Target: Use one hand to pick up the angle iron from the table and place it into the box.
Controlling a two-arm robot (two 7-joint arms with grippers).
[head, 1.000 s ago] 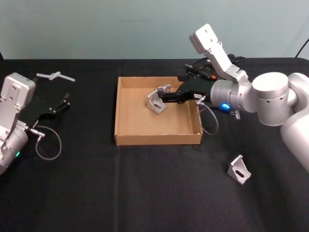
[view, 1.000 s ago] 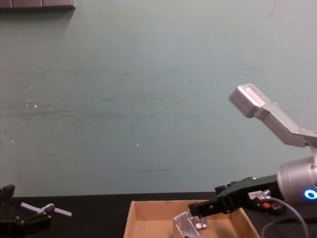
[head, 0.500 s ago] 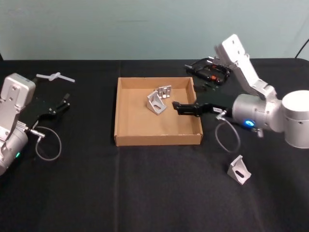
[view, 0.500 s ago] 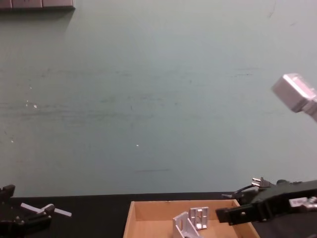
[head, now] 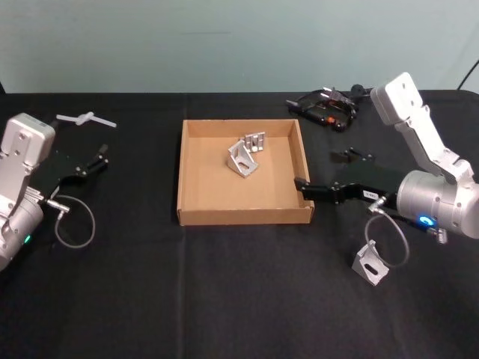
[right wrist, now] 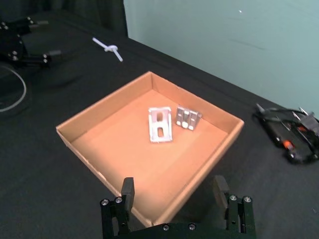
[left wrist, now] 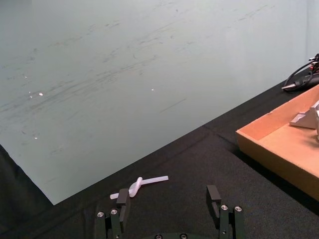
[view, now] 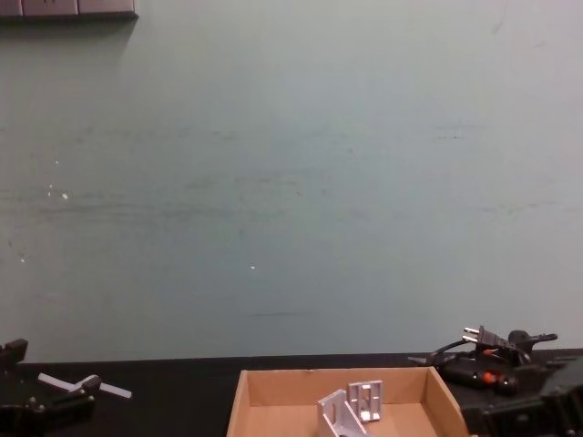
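Above black table [head: 224, 299], right hand [head: 301, 187] points level, spread, beside box [head: 247, 215]; left hand [head: 99, 158] parked.

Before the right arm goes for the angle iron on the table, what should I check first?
1. Load: right gripper empty, fingers open: ok.
2. Clearance: right gripper off the box wall: cannot tell; tips sit at its right wall.
3. Placed: two angle irons inside the box: ok.
4. Target: lone angle iron on the table, nothing on it: ok.
5. Snag: wrist cable clear of it: cannot tell; hangs close.
6. Other arm: left gripper parked far left, open: ok.
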